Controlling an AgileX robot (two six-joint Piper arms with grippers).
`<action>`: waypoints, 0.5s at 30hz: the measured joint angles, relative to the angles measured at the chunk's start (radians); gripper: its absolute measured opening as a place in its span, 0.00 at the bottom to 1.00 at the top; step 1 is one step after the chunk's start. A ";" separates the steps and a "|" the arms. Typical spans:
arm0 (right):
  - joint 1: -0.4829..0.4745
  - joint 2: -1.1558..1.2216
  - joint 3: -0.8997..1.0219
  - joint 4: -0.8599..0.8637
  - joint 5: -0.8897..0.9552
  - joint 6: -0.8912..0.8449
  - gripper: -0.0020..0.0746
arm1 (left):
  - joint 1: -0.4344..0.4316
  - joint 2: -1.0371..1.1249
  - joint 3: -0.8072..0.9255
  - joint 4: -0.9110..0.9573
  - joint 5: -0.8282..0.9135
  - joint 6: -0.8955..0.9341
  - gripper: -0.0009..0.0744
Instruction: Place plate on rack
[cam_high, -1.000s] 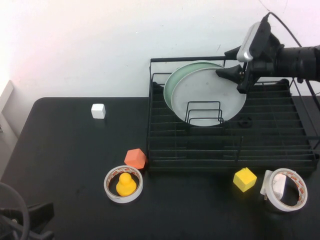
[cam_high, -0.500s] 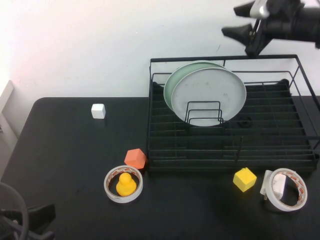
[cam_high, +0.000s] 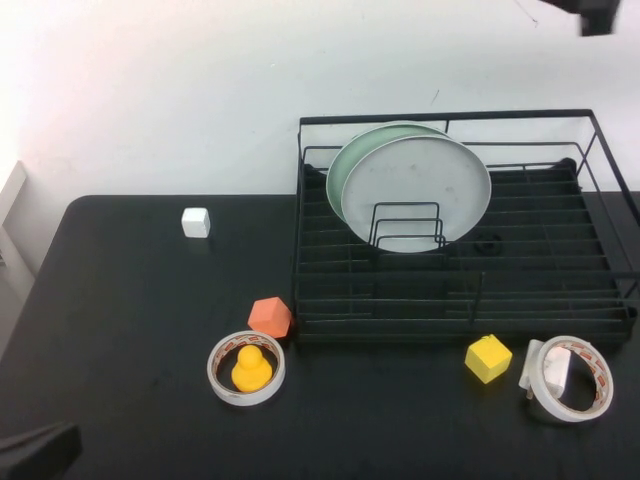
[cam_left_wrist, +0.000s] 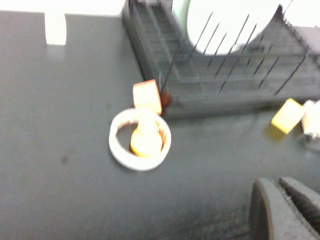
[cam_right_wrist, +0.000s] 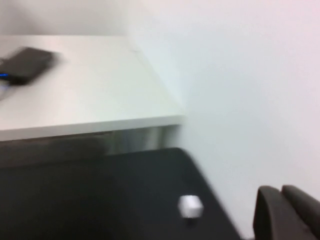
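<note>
Two arms, and you see little of either: your right arm is raised high above the rack's far right corner, only a dark scrap of it showing at the top edge of the high view, and your right claw (cam_right_wrist: 287, 212) appears in its own wrist view as two dark rounded fingers lying close together, holding nothing, with a white wall and a pale desk behind; your left arm is moving well above the near left corner of the table (cam_high: 130, 340), and your left claw (cam_left_wrist: 287, 210) shows two dark grey fingers side by side with barely a gap, closed on nothing, hanging above bare table near the tape ring; the plate (cam_high: 415, 192), round, pale grey-white and faintly speckled with a shallow rim, stands nearly upright in the rack (cam_high: 460, 300), leaning against upright wire loops at its front; right behind it and partly hidden stands a mint-green plate (cam_high: 340, 175) of similar size; the rack is black wire, rectangular, with a raised rail frame, much wider than the plates; on the matte black table in front of it lie an orange block (cam_high: 270, 317) just beside the rack's near left corner, a white tape ring (cam_high: 246, 368) with a yellow duck-like figure (cam_high: 251, 369) inside it, a yellow cube (cam_high: 488, 359), a second tape ring (cam_high: 572, 378) around a small white piece, and a white cube (cam_high: 196, 222) well apart at the far left.
</note>
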 joint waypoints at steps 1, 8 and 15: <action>0.000 -0.020 0.000 -0.009 0.032 0.007 0.04 | 0.000 -0.026 0.000 0.002 0.000 0.000 0.01; 0.000 -0.182 0.003 -0.087 0.090 0.025 0.04 | 0.000 -0.142 0.000 0.050 0.039 -0.047 0.01; 0.000 -0.467 0.216 -0.091 0.014 -0.015 0.04 | 0.000 -0.205 0.000 0.141 0.143 -0.143 0.01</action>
